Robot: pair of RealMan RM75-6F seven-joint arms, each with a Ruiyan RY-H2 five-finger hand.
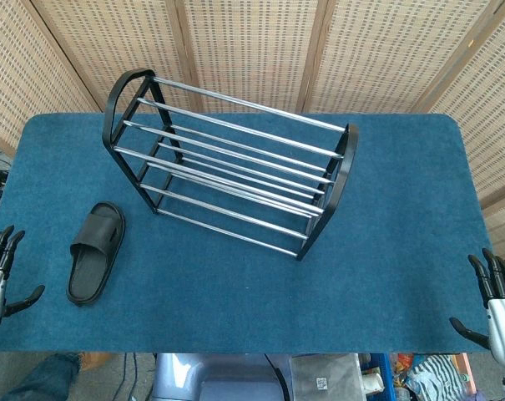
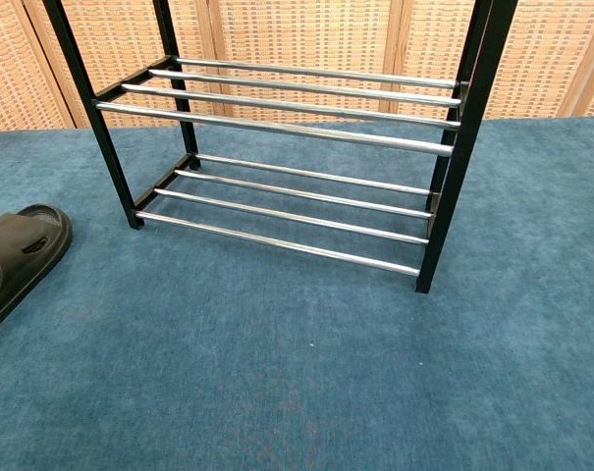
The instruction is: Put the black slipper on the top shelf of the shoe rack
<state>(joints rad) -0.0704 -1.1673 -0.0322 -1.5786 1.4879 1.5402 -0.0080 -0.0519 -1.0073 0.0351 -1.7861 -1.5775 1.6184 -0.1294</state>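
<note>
Both hands sit at the near edge of the desk (image 1: 386,251), seen only in the head view: left hand (image 1: 0,271) at the near-left corner, right hand (image 1: 498,301) at the near-right corner, each with fingers spread and nothing held. Black slipper (image 1: 96,251) lies flat on the blue surface, sole down, near the left hand and left of the shoe rack (image 1: 235,163), apart from it. No grasp has been started; the task is judged to be at the reach step. Next move is expected to fall to the left hand: reach over to the slipper, grip it across the strap or sides, lift it above the rack's top rails (image 1: 244,113), then set it down across them. Open carpet is available between slipper and rack for the approach. Slipper is close to the desk's left edge, so an outward nudge should be avoided. Rails are spaced bars; placement should span them or the slipper could tip through.
</note>
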